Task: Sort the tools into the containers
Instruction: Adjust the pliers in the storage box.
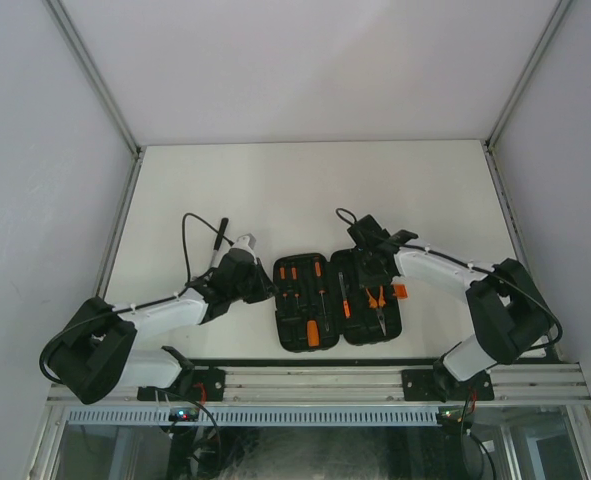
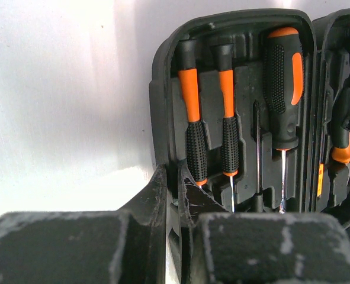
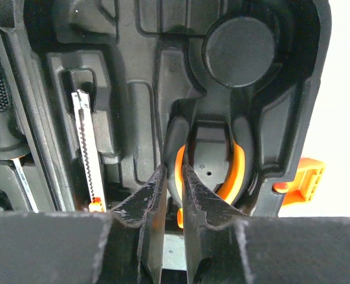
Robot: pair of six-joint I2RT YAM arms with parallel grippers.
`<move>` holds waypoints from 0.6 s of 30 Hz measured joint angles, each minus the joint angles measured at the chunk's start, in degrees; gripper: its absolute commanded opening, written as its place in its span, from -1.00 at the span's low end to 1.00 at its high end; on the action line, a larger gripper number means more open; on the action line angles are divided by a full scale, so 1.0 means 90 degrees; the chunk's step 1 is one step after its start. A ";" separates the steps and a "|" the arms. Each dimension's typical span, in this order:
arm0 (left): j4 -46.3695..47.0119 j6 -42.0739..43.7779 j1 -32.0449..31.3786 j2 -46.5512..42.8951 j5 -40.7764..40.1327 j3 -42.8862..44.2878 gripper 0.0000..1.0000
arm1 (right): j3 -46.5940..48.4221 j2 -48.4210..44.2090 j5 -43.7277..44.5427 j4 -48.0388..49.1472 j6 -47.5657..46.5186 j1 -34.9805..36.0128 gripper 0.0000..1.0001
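My L gripper (image 2: 173, 198) clenched on tool case (image 2: 161, 89) left rim; R gripper (image 3: 175, 192) pinching pliers (image 3: 238, 168) by one handle.

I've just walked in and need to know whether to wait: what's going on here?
A robot is working at an open tool case. The left gripper is pinched shut on the rim of the half holding the screwdrivers, seemingly steadying it. The right gripper is down in the other half, its fingers narrowly straddling one handle of the pliers, which lie in their moulded slot. Whether it actually grips them is unclear.
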 measured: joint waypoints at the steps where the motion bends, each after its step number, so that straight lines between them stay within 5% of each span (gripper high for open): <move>1: 0.0000 0.0000 0.0000 0.0000 0.0000 0.0000 -1.00 | 0.0036 0.0051 0.0000 -0.0022 0.0007 0.0000 -0.78; 6: -0.0002 -0.0002 0.0000 -0.0005 0.0000 0.0000 -1.00 | 0.0267 0.0304 -0.0012 -0.0245 0.0053 -0.0019 -1.00; 18: -0.0073 0.0000 -0.0002 -0.0070 -0.0002 0.0000 -0.99 | 0.0600 0.0651 -0.0015 -0.0588 0.0097 0.0012 -1.00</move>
